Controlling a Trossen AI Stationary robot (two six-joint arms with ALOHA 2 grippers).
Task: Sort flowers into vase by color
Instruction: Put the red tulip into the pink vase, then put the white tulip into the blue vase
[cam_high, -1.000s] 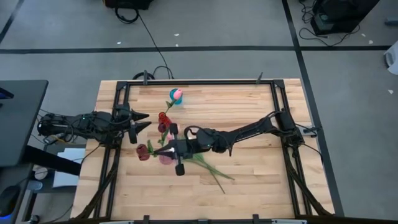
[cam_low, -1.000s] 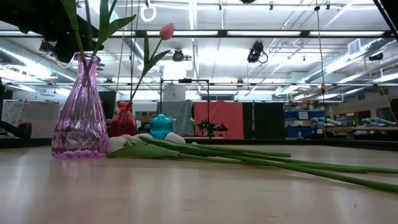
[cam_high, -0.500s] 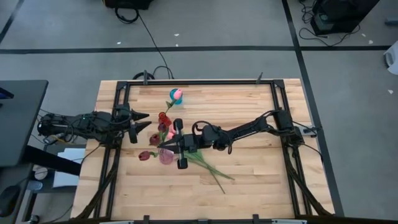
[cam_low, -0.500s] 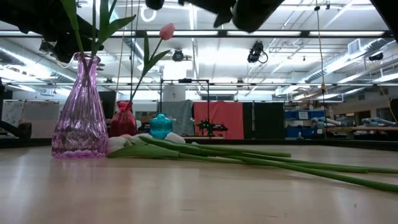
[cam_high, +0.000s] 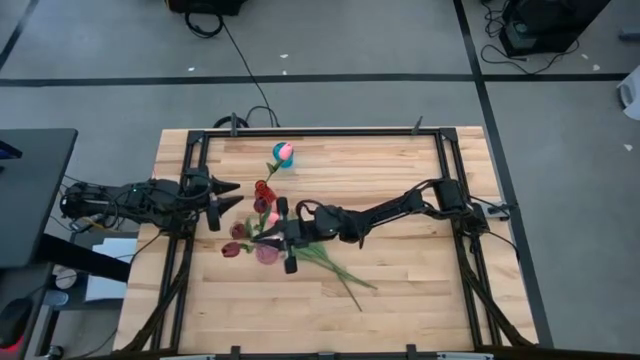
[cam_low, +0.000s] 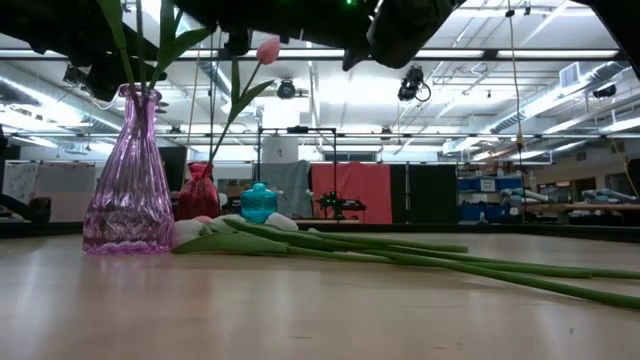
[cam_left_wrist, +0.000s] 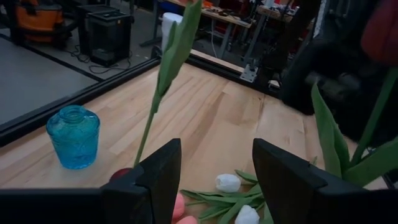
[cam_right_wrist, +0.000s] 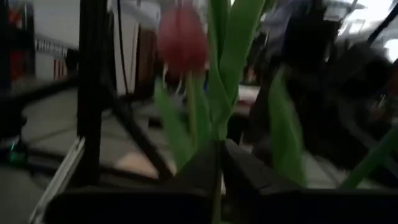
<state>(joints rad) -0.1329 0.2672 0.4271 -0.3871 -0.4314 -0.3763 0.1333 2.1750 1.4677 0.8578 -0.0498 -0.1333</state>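
Left of centre in the high view, the right gripper (cam_high: 268, 236) hangs over the ribbed purple glass vase (cam_low: 127, 180), its dark fingers nearly closed around a thin green tulip stem (cam_right_wrist: 217, 180). More long-stemmed artificial tulips (cam_low: 330, 245) lie flat on the pale wooden table (cam_high: 400, 280) beside the vase. The left gripper (cam_left_wrist: 211, 177) waits open at the table's left edge. If the grip loosens before the stem sits deep, I judge the flower could tip out, or the wrist could knock the light vase.

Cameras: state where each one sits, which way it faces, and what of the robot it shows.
High: overhead, looking straight down; both arms, left gripper, right gripper.
Low: table height, level across; purple vase, arms overhead.
Left wrist: past its open fingers to the blue vase.
Right wrist: past its fingers to a dark red tulip.
Shared: blue vase in low view too.
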